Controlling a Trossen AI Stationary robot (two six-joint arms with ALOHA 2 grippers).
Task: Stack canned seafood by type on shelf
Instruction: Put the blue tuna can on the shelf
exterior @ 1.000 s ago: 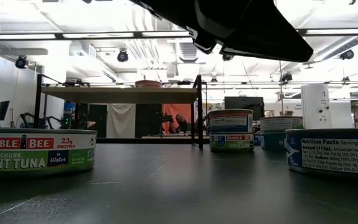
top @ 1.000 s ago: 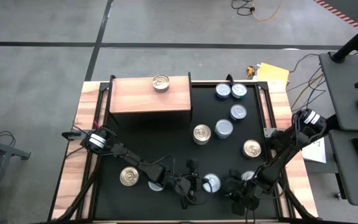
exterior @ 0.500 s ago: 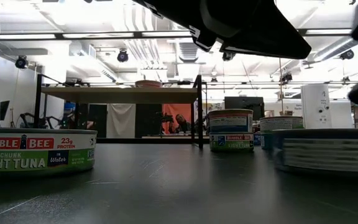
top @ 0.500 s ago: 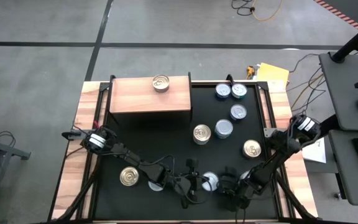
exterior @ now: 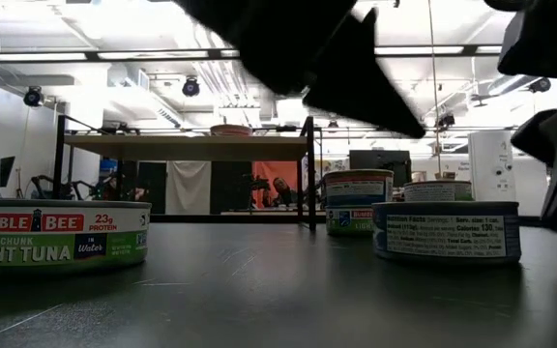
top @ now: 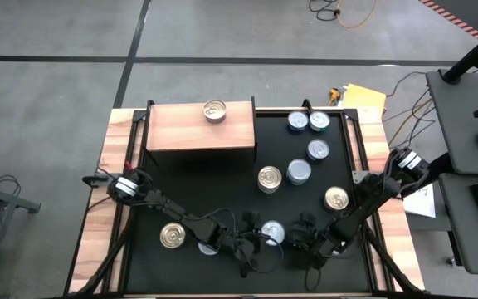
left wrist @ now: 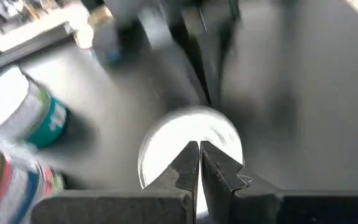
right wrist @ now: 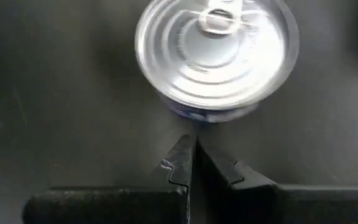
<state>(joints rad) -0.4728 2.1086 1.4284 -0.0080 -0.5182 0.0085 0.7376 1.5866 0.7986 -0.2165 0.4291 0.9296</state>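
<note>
The wooden shelf (top: pixel 197 126) stands at the table's far left with one gold-topped can (top: pixel 215 110) on its top. A silver-topped can (top: pixel 272 233) with a blue-white label (exterior: pixel 448 230) rests on its base on the black mat near the front edge. My left gripper (top: pixel 260 236) is shut just left of it, its tips (left wrist: pixel 199 146) over the can's lid (left wrist: pixel 188 140). My right gripper (top: pixel 297 237) is shut just right of it, tips (right wrist: pixel 190 140) close to the can's wall (right wrist: pixel 210 115). My left gripper reaches the silver-topped can from the table's left, slanting down, its shut tips in front of the lid's near edge (left wrist: pixel 166 155). I cannot tell whether they touch it. My right gripper comes from the table's right, slanting down, with shut tips at the can's side wall (right wrist: pixel 194 118). I cannot tell whether they touch it. The can stands upright on the mat.
Silver-topped cans (top: pixel 298 122), (top: pixel 319 121), (top: pixel 318 149), (top: pixel 299 172) and gold-topped cans (top: pixel 270 178), (top: pixel 336 198), (top: pixel 173 236) stand on the mat. Another can (top: pixel 208 247) lies partly under my left arm. A green-labelled tuna can (exterior: pixel 58 235) is close in the low view.
My right gripper has gone toward the table's left edge and a little down, fingers shut. The silver-topped can ahead of it has slid along the mat toward the left and slightly far, staying upright. My left gripper has tipped a little and stayed by the can.
</note>
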